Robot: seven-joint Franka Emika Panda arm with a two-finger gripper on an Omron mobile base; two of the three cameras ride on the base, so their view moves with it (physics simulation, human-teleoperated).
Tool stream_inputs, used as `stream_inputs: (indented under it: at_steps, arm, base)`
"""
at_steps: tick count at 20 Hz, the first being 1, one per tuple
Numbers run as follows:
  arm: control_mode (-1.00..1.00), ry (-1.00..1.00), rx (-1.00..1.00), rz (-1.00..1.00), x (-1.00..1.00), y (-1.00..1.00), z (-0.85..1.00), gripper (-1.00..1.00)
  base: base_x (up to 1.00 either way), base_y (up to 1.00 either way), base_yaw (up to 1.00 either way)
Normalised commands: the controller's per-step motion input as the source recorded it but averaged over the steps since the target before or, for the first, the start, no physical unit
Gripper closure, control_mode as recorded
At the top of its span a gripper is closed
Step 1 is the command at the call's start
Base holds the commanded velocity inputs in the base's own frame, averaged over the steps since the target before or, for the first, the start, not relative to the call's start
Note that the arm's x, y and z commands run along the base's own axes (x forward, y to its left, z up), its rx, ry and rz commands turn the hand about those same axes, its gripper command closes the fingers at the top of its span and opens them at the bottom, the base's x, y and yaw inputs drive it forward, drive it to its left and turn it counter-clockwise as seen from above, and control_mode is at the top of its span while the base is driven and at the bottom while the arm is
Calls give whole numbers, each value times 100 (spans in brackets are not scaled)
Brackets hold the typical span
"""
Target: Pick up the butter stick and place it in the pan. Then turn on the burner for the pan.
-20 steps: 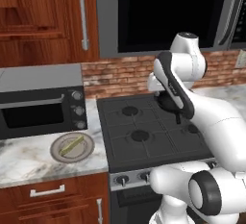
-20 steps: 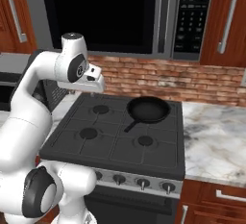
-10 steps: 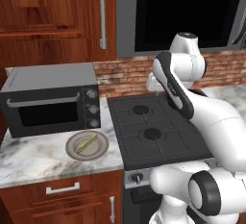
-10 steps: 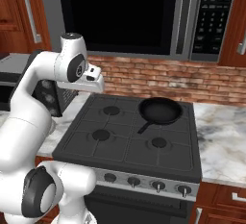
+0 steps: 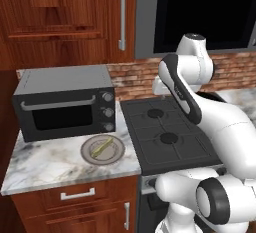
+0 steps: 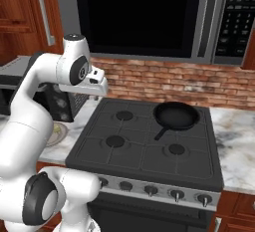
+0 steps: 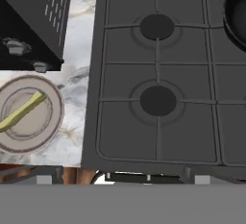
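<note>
The butter stick [image 5: 103,147] lies slantwise on a round grey-beige plate [image 5: 116,153] on the marble desk [image 5: 45,164], just before the toaster oven [image 5: 65,102] and beside the stove's [image 6: 144,146] left edge. The pan [image 6: 176,116] sits on the back right burner. Left burners stand bare. The tool's opening cannot be told. No writing is legible.

We see even, soft light in all views, with no strong glare. The stove [image 6: 144,146] is matte, and the far cabinets [image 5: 65,22] look dim. Edges are a little coarse and blurred, mostly in the hand view.
</note>
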Motion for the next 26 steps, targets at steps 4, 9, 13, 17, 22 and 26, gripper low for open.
stream_inputs:
  at_steps: [4, 9, 13, 17, 22, 26]
  arm:
    - [100, 0, 0, 0, 0, 0, 0, -100]
    - [100, 0, 0, 0, 0, 0, 0, -100]
    - [-100, 0, -3, 0, -15, 20, -10, -100]
    - [-100, 4, -14, -1, -23, 80, -48, -100]
    - [-100, 11, -17, -5, -21, 85, -56, -100]
    - [-100, 19, -6, -7, -2, 58, -47, -100]
  base:
    - [5, 12, 0]
    - [0, 0, 0]
    - [0, 0, 0]
    - [0, 0, 0]
    - [0, 0, 0]
    - [0, 0, 0]
